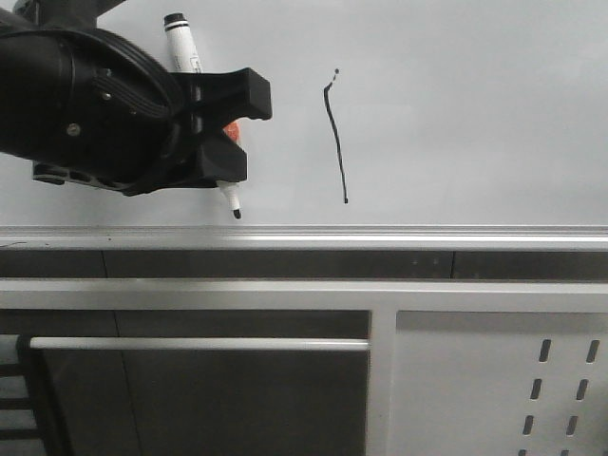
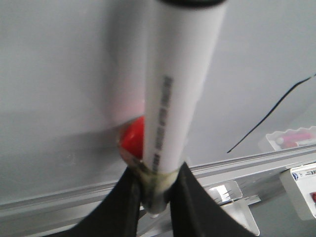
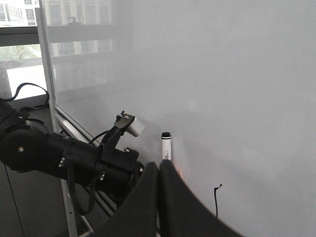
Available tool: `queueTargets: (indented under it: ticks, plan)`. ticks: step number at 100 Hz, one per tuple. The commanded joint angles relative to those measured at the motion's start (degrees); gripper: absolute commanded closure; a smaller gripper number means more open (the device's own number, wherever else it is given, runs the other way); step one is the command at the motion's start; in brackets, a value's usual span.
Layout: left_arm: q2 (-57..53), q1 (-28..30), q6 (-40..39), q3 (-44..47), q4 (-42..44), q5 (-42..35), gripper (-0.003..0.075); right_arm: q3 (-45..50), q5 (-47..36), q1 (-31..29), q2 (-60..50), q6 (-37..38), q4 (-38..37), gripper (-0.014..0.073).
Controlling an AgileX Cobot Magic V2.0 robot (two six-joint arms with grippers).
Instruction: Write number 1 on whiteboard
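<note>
Left gripper (image 1: pixel 211 122) pinching a smooth white cylindrical marker (image 1: pixel 183 46), right gripper (image 3: pixel 159 170) pressed together, thin wavy black number 1 (image 1: pixel 335 139) drawn on the glossy whiteboard (image 1: pixel 456 114), beside the marker.

Office or lab: whiteboard (image 1: pixel 456 114), perforated metal panel (image 1: pixel 503 389), city-view window (image 3: pixel 24 44).

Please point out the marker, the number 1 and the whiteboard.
marker (image 1: pixel 180 43): front view, upper barrel.
number 1 (image 1: pixel 335 142): front view, middle of stroke.
whiteboard (image 1: pixel 475 114): front view, bare surface.
</note>
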Motion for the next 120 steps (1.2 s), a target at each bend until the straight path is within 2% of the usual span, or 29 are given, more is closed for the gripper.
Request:
queueTargets:
  ticks: [1, 20, 40, 62, 93, 120]
  plan:
    - [-1.4, 0.9, -0.6, -2.7, 0.8, -4.0, 0.0738, -1.4, 2.5, 0.0, -0.1, 0.2, -0.8, 0.0673]
    - [-1.7, 0.9, -0.1, -2.7, 1.5, -3.1, 0.0738, -1.4, 3.3, 0.0, -0.1, 0.2, -0.8, 0.0673]
    - [-4.7, 0.9, 0.1, -2.7, 8.2, -4.6, 0.0738, -1.4, 3.9, 0.0, -0.1, 0.2, -0.8, 0.0673]
    - [-6.8, 0.9, 2.5, -2.7, 8.3, -6.0, 0.0738, -1.4, 4.6, 0.0, -0.1, 0.2, -0.8, 0.0673]
    - [-6.8, 0.9, 2.8, -2.7, 6.0, -1.6, 0.0738, -1.4, 6.6, 0.0, -0.1, 1.7, -0.8, 0.0673]
    - [-6.8, 3.3, 2.8, -2.7, 5.8, 3.1, 0.0738, -1.4, 7.5, 0.0, -0.1, 1.7, -0.8, 0.0673]
